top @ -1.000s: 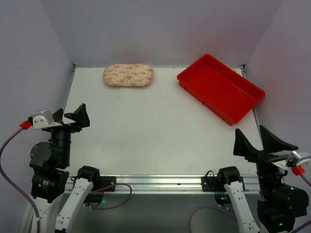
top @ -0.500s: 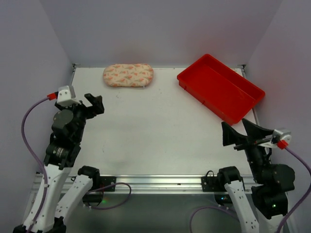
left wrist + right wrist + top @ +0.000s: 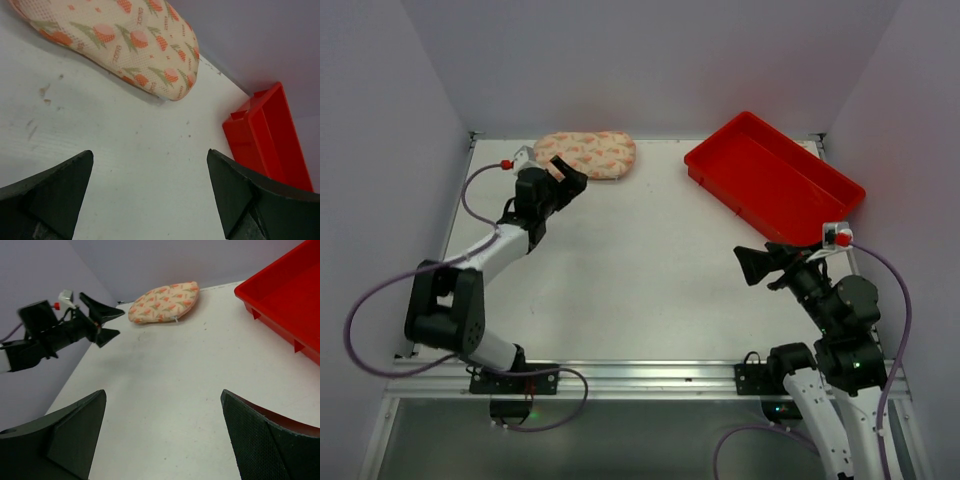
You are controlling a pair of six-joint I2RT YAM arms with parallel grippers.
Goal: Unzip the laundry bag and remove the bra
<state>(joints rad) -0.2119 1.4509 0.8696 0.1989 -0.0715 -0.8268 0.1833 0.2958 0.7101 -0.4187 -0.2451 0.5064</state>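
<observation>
With both jaws spread empty and only my left gripper beside the laundry bag, my right gripper well apart, I risk shoving it away unpinned.

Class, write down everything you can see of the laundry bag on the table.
The laundry bag is a padded, oblong case of cream fabric printed with pink-orange motifs. It is shut and lies flat on the table by its far edge, left of centre. Only the table touches it; the open left gripper hovers just short of its left end.
</observation>
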